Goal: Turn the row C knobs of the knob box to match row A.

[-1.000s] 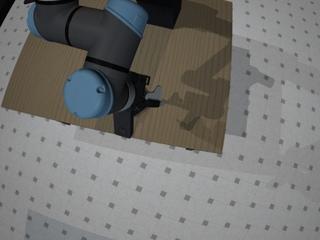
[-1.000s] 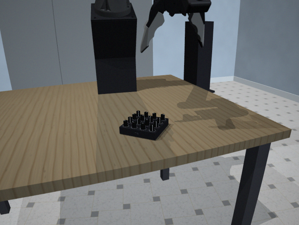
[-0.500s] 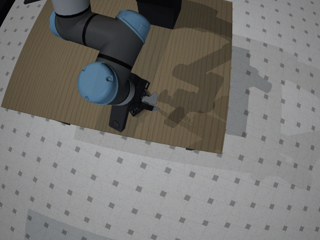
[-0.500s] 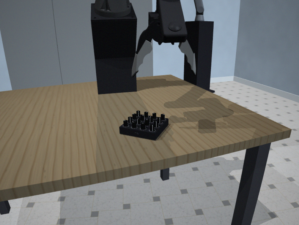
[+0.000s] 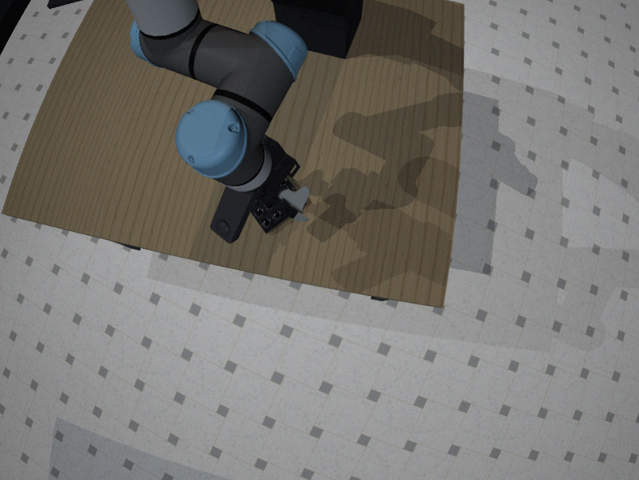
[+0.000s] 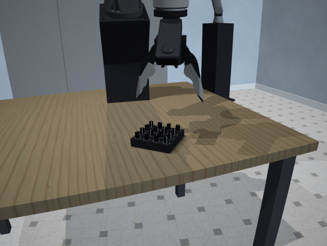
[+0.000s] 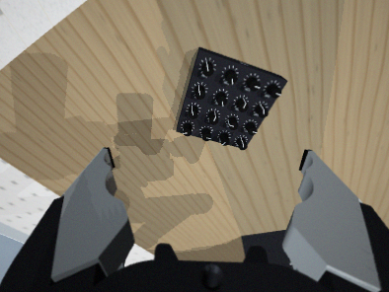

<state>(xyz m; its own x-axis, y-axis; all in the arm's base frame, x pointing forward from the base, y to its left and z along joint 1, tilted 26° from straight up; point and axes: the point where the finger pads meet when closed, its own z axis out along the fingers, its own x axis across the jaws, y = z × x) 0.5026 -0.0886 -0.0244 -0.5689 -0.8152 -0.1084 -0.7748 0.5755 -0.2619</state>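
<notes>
The gripper [image 5: 298, 203] [image 6: 169, 99] [image 7: 204, 150] stands wide open with nothing between its fingers, above the tabletop [image 5: 155, 170] [image 6: 66, 148] [image 7: 276, 197] and apart from it. In the wrist view its two fingertips lie level with each other, left and right of the middle, and the knob box [image 5: 267, 229] [image 6: 155, 148] [image 7: 212, 101] shows above the line between them, in the upper middle of the frame. In the exterior view the box sits near the centre, lower than the fingers; in the top view it is partly hidden beneath them. The box is about square, so it has no clear long axis to follow; what counts is that its rows run askew to the line between the fingertips, sloping down to the right in the wrist view. The socket [image 6: 149, 146] is on the side facing the exterior camera, at the upper edge in the wrist view, so row C should be the third down there. The coming move probably calls for going toward that row and down, then narrowing around one knob without brushing its close neighbours.

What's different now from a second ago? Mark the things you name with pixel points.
The arm [image 5: 240, 72] has lowered its open gripper [image 6: 169, 99] [image 7: 204, 150] towards the knob box [image 5: 267, 219] [image 6: 150, 148] [image 7: 226, 106]. Nothing was gripped or released. The box stayed put on the table [image 5: 129, 155] [image 6: 66, 148] [image 7: 276, 197].
</notes>
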